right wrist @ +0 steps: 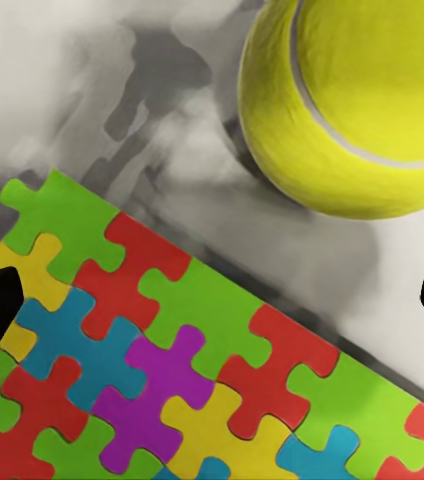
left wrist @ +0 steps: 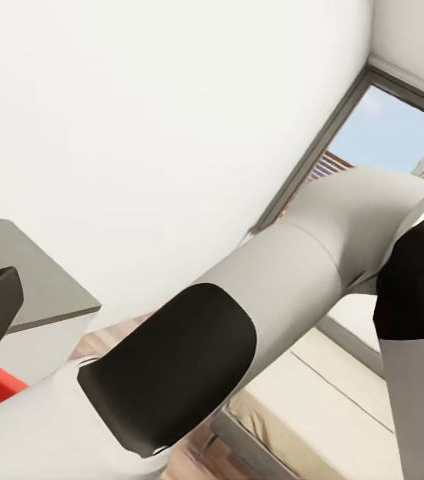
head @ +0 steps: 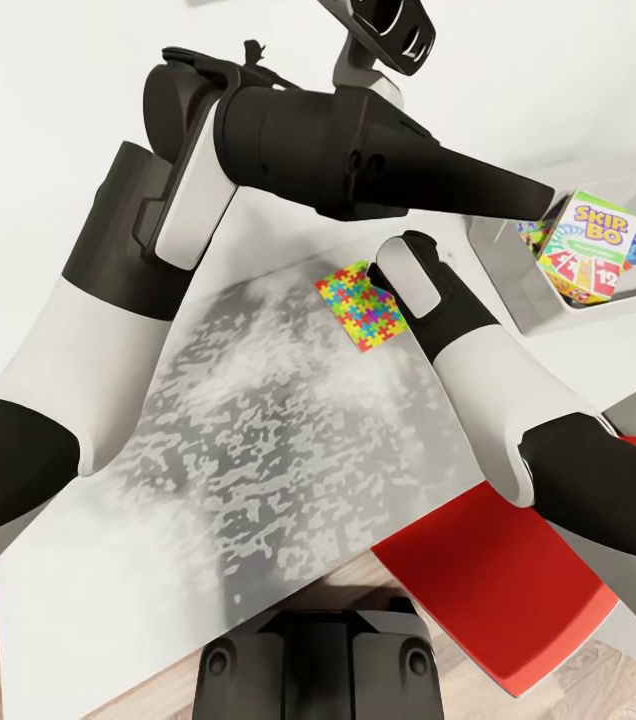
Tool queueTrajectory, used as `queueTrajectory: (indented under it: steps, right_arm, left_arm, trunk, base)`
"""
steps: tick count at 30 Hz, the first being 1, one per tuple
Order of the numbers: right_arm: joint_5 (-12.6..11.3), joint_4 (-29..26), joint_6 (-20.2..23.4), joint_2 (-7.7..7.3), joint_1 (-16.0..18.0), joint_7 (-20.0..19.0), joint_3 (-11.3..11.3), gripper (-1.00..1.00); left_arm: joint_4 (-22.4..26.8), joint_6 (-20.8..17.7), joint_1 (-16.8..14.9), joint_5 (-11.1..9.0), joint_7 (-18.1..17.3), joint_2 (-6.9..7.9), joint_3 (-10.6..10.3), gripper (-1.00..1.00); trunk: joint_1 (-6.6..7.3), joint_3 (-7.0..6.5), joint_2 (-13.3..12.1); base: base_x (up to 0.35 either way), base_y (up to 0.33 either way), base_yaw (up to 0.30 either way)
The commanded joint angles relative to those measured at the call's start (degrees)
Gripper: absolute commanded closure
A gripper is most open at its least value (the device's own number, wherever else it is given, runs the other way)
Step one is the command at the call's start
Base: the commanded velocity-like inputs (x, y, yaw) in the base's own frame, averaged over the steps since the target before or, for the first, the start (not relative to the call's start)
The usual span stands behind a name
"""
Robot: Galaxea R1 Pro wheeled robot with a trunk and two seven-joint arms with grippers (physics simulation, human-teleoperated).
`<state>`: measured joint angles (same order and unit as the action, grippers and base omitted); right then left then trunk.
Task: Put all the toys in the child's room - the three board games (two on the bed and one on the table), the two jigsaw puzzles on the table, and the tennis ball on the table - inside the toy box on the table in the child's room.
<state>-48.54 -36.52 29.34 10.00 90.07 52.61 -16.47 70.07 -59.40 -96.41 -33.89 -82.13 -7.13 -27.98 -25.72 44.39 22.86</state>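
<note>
While the right claw (right wrist: pixel 212 290) gapes, jigsaw puzzle (right wrist: pixel 162 370) lies beneath, tennis ball (right wrist: pixel 357 100) beyond.

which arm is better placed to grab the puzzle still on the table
Right. Its gripper hangs spread directly over the jigsaw puzzle, with the tennis ball beside it. The left arm is raised, its camera facing the wall and window.
</note>
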Motion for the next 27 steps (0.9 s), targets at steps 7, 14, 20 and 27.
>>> queueTrajectory:
  steps: [7,14,20,27]
  right_arm:
    - [-0.15,1.18,0.46,0.00,0.02,-0.28,-0.14,-1.00]
    - [-0.19,1.30,0.46,0.00,0.02,-2.00,-0.19,-1.00]
    - [-0.23,1.43,0.59,0.00,0.02,-3.67,-0.21,-1.00]
    - [-0.31,1.90,0.69,0.00,0.02,-7.66,-0.15,-1.00]
  left_arm:
    - [-0.03,-0.60,0.16,-0.19,-0.13,-0.05,0.06,-1.00]
    - [-0.13,-0.60,0.27,-0.06,-0.13,-0.07,0.11,-1.00]
    - [-0.20,-0.60,0.50,0.04,-0.13,-0.15,0.12,-1.00]
    - [-0.23,-0.60,0.52,0.16,-0.13,-0.15,0.12,-1.00]
  trunk:
    - [-0.06,0.10,0.06]
    - [-0.06,0.11,0.06]
    - [-0.06,0.11,0.06]
    - [-0.06,0.11,0.06]
  base:
    - [0.000,0.000,0.000]
    - [0.000,0.000,0.000]
    - [0.000,0.000,0.000]
    - [0.000,0.000,0.000]
